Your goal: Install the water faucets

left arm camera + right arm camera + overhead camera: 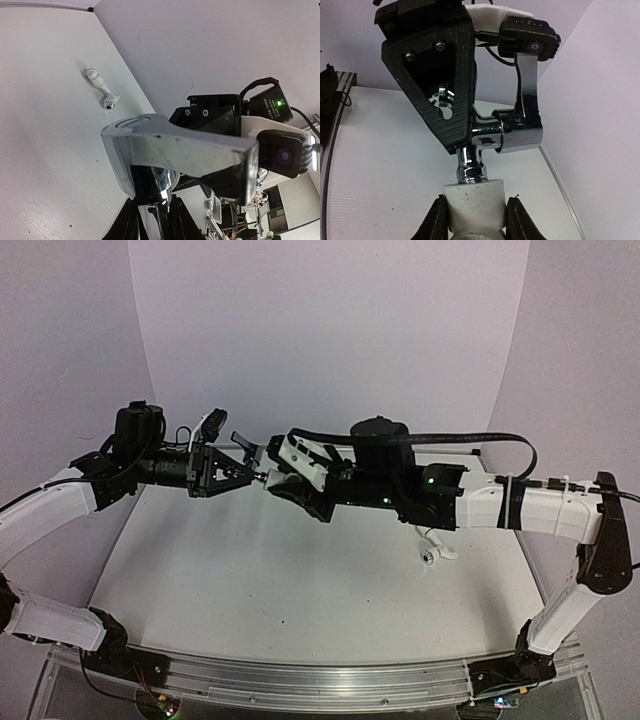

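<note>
**Faucet and fitting mated mid-air**

Top: left claw [245, 473] and right claw [272, 478] meet tip to tip above the table [250, 580]. A spare fitting [436, 548] lies well apart, under the right arm.

Left wrist: left claw clamps the chrome faucet [180, 150], steadying it.

Right wrist: right claw grips a white fitting [472, 205] butted on the faucet's stem [470, 170], axes aligned, probably for screwing together.

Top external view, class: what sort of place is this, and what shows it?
Probably a robotics lab test cell: plain white backdrop, white table, two robot arms bolted to a metal rail.
</note>
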You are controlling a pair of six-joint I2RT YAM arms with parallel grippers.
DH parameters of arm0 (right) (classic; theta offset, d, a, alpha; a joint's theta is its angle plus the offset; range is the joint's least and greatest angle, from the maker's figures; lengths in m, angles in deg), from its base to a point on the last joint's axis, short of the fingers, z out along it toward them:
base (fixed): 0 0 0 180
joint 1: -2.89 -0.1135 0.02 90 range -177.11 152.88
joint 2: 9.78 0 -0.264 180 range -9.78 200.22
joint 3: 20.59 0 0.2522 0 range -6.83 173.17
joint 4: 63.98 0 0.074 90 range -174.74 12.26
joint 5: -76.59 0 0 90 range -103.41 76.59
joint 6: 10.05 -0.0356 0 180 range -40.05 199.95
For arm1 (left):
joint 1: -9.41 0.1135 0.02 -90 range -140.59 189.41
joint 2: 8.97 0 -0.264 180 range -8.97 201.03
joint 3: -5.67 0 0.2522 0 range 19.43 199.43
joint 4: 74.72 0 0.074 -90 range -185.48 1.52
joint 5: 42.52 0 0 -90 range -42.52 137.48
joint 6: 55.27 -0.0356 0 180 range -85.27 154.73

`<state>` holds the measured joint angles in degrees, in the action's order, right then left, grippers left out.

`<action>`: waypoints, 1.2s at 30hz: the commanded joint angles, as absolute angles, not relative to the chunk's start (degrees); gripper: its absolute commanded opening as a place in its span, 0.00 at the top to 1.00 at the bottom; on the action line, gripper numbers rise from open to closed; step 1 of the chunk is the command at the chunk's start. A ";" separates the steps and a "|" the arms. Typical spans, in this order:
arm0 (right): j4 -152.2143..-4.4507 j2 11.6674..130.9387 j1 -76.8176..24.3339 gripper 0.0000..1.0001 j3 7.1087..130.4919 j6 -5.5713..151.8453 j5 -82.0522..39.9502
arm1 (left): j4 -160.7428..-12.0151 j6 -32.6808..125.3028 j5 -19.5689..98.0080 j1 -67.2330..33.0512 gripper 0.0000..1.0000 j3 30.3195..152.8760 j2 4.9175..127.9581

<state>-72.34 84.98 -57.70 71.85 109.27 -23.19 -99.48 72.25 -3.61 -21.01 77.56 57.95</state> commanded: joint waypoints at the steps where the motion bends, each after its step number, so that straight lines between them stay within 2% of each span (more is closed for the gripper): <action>1: -73.70 84.97 -53.84 0.98 76.14 97.60 -36.58 | -95.90 62.90 -14.68 -21.53 1.00 80.77 55.67; 5: -76.36 88.51 -43.69 1.00 80.30 80.55 -72.72 | -95.84 52.16 -25.07 -21.53 1.00 78.51 52.84; 7: -76.35 92.00 -41.64 0.97 83.31 71.98 -83.98 | -95.86 48.77 -28.29 -21.53 1.00 77.93 51.56; 8: -76.38 93.93 -41.29 0.91 84.58 67.89 -87.89 | -95.87 47.79 -29.42 -21.53 1.00 77.86 51.16; 10: -76.57 96.40 -41.04 0.69 86.00 60.78 -93.56 | -95.87 46.23 -30.41 -21.53 1.00 77.38 50.59; 12: -76.92 94.90 -40.31 0.45 83.26 61.29 -87.81 | -95.94 46.57 -26.87 -21.53 1.00 77.02 50.57; 14: -77.87 89.81 -39.67 0.22 78.08 66.82 -71.13 | -96.16 50.68 -18.59 -21.46 1.00 77.42 51.29; 15: -79.12 86.83 -39.66 0.14 75.32 69.31 -61.93 | -96.93 53.10 -14.58 -21.45 1.00 77.97 52.02; 17: -79.49 82.71 -39.65 0.05 71.31 74.40 -49.35 | -97.43 57.95 -9.58 -21.42 1.00 78.61 53.30; 21: -79.27 76.59 -40.55 0.02 66.81 88.68 -39.26 | -98.04 69.72 -3.87 -21.12 1.00 80.09 56.62; 28: -73.14 73.75 -52.86 0.02 64.06 121.81 -23.08 | -98.14 86.71 -11.00 -20.83 1.00 82.98 61.73; 36: -63.81 78.57 -58.75 0.02 64.58 141.90 -18.95 | -98.15 92.40 -14.50 -20.83 1.00 82.58 62.18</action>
<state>-70.45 75.70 -58.02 63.61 127.74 -24.39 -101.99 88.00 -10.64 -20.96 79.11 62.98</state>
